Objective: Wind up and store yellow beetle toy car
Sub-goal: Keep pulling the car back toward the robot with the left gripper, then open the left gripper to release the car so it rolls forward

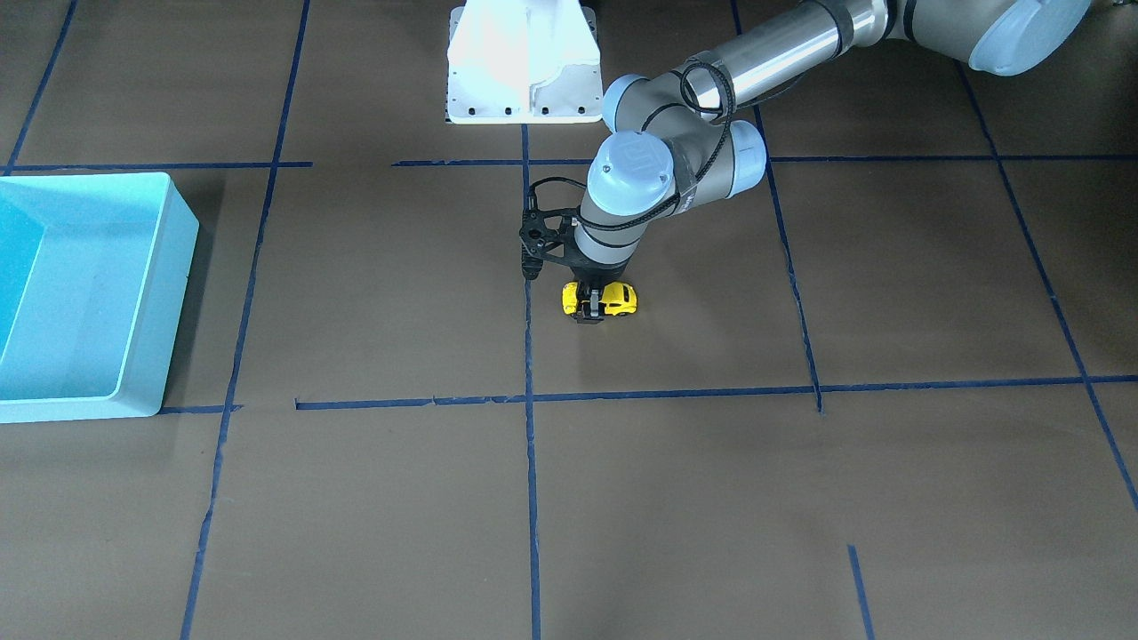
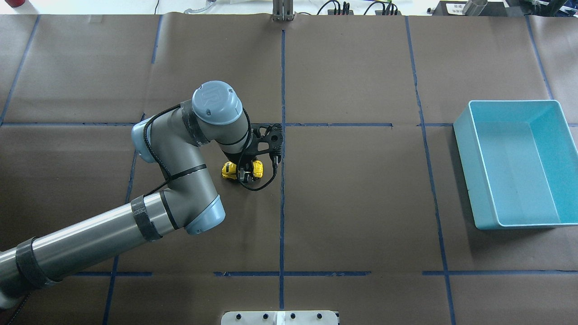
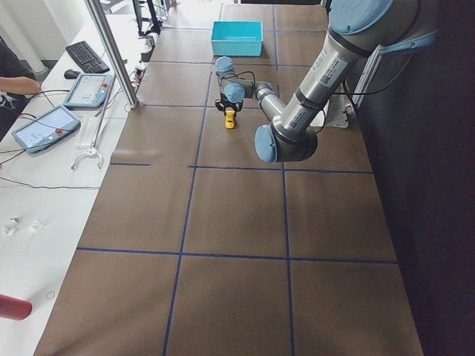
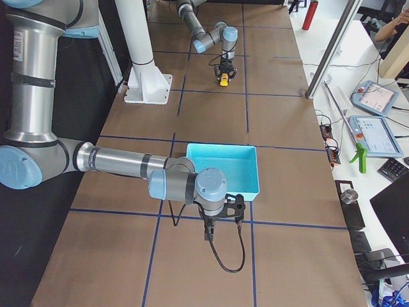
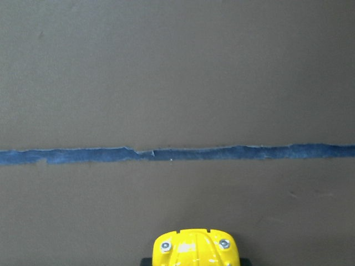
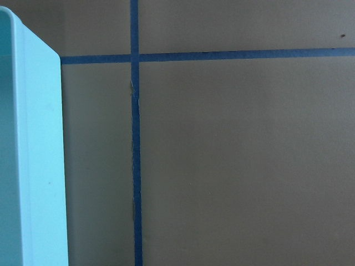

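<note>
The yellow beetle toy car (image 1: pixel 615 300) stands on the brown table near the centre line. It also shows in the overhead view (image 2: pixel 231 169) and at the bottom edge of the left wrist view (image 5: pixel 196 248). My left gripper (image 1: pixel 589 308) points straight down over it, with its fingers closed on the car's sides. The light blue bin (image 2: pixel 465 171) stands far off at the table's right end. My right gripper (image 4: pixel 218 225) hangs well above the table beside the bin's (image 4: pixel 220 148) near wall. It shows only in the exterior right view, so I cannot tell whether it is open or shut.
Blue tape lines cross the brown table cover. The white robot base (image 1: pixel 523 62) stands at the robot's edge of the table. The right wrist view shows the bin wall (image 6: pixel 28 166) next to a tape crossing. Tablets and cables lie on the side bench.
</note>
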Motion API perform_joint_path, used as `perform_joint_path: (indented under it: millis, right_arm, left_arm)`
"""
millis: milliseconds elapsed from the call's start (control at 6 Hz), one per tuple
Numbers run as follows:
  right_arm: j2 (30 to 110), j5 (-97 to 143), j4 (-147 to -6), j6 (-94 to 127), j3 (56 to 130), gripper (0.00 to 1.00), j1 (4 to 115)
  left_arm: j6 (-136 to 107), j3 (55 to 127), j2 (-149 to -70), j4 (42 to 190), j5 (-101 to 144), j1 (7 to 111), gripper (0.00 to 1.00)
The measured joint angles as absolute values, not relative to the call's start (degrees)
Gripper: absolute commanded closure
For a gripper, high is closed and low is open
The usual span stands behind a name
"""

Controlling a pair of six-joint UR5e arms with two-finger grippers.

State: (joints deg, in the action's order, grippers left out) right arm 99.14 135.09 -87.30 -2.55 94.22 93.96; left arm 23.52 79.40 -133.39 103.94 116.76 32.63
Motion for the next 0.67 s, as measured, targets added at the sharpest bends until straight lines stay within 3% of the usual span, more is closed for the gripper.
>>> perform_joint_path:
  millis: [167,667]
  right_arm:
    - [99.1,135.1,-87.3,-2.5,94.2,0.00,94.0]
    - [99.1,135.0,-87.3,-2.5,94.1,0.00,94.0]
  left_arm:
    - [23.6,79.6,-132.9,104.2,117.0,32.7,0.01]
    - [23.8,79.7,-132.7,104.3,117.5,32.7,0.00]
